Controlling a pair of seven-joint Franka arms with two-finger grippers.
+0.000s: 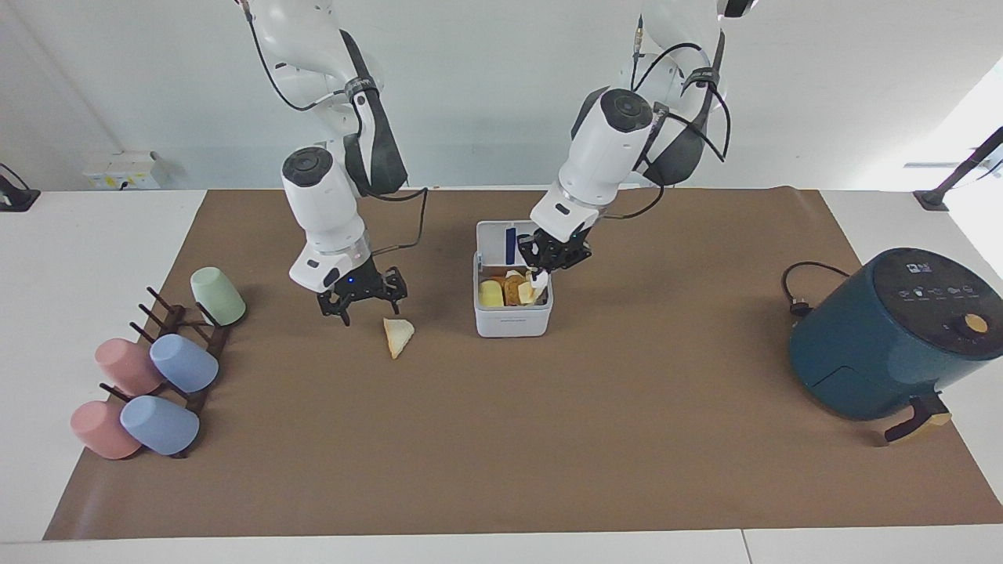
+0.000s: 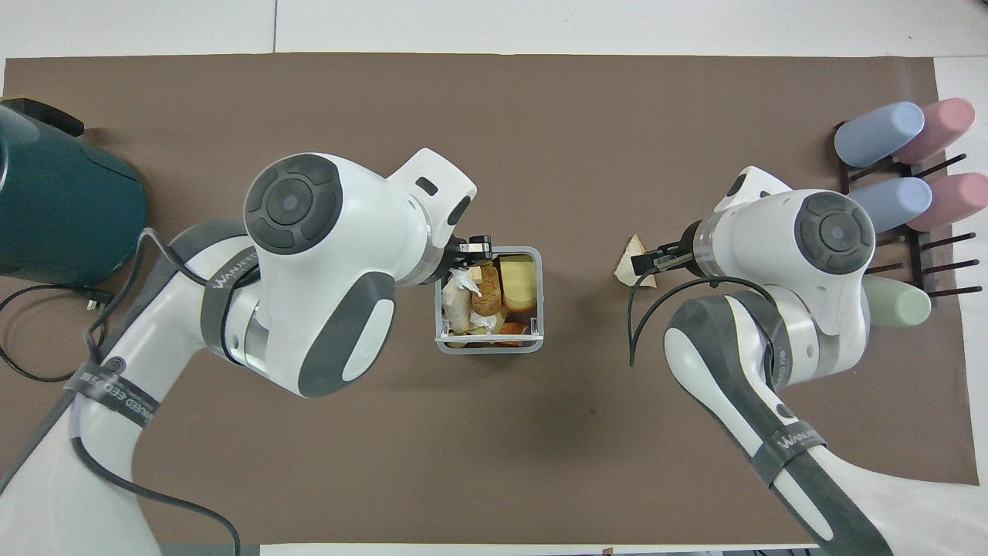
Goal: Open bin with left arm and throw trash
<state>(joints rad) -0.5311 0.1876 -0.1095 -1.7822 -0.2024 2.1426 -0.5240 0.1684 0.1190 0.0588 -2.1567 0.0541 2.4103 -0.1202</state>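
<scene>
The white bin (image 1: pixel 509 322) stands mid-mat with its lid (image 1: pixel 511 238) upright and open. Inside lie a pale-yellow lump (image 1: pixel 491 294) and other scraps. My left gripper (image 1: pixel 552 256) hangs over the bin's open top, shut on a white tissue wad (image 1: pixel 539 279) that dangles just above the scraps. In the overhead view it (image 2: pixel 472 250) sits over the bin's rim (image 2: pixel 538 309). My right gripper (image 1: pixel 362 301) is open and low over the mat, beside the cream bread wedge (image 1: pixel 398 337), which also shows in the overhead view (image 2: pixel 629 259). There the right gripper is in view too.
A dark-teal air fryer (image 1: pixel 893 329) with its cable (image 1: pixel 798 291) stands at the left arm's end. A dark rack (image 1: pixel 188 345) of pastel cups (image 1: pixel 184 363) lies at the right arm's end. Brown mat (image 1: pixel 548 439) covers the table.
</scene>
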